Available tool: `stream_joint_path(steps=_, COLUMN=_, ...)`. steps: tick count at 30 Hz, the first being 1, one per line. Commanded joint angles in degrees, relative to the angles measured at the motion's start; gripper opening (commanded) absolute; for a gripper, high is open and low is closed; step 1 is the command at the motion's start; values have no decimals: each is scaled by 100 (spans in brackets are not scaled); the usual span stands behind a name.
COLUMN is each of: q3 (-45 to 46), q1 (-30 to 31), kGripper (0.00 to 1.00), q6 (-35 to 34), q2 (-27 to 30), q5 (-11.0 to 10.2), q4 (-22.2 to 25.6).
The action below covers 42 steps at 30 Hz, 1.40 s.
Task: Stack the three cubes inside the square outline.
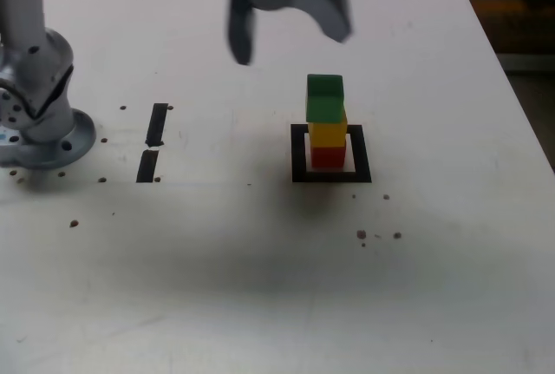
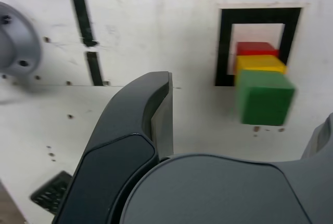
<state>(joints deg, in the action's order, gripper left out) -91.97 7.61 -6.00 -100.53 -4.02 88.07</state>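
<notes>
The three cubes stand as one stack in the exterior view: red cube (image 1: 328, 157) at the bottom, yellow cube (image 1: 328, 134) on it, green cube (image 1: 325, 96) on top, sitting slightly askew. The stack rests inside the square outline (image 1: 299, 153) of black tape. My gripper (image 1: 291, 44) hangs open and blurred, above the stack and toward the exterior view's left, holding nothing and clear of the cubes. The wrist view looks down on the green cube (image 2: 264, 97), yellow cube (image 2: 260, 64), red cube (image 2: 256, 48) and the outline (image 2: 225, 47), past one dark finger (image 2: 156, 109).
The arm's grey base (image 1: 39, 131) stands at the exterior view's left. Two short black tape strips (image 1: 156, 124) (image 1: 147, 166) lie between the base and the outline. Small dark specks dot the white table (image 1: 260, 287). The table's edge (image 1: 512, 88) runs down the right.
</notes>
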Motion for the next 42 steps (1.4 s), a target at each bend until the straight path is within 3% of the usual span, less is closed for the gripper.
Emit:
stream_joint_path(steps=1, q3=382, q1=-66, kGripper=100, q6=17, q2=476, q5=-50, q4=18)
stream_joint_path(steps=9, q3=1729, q1=-260, kGripper=100, q6=27, q2=1033, q5=-105, q4=-263)
stream_joint_path(steps=19, q3=3320, q1=-370, kGripper=100, q6=27, q2=1050, q5=170, q4=-1548)
stream_joint_path(steps=26, q3=4295, q1=-453, kGripper=100, q6=27, q2=1328, q5=284, q4=-2198)
stream_joint_path(steps=42, q3=4411, q1=-453, kGripper=100, q6=55, q2=1156, q5=129, q4=-1946)
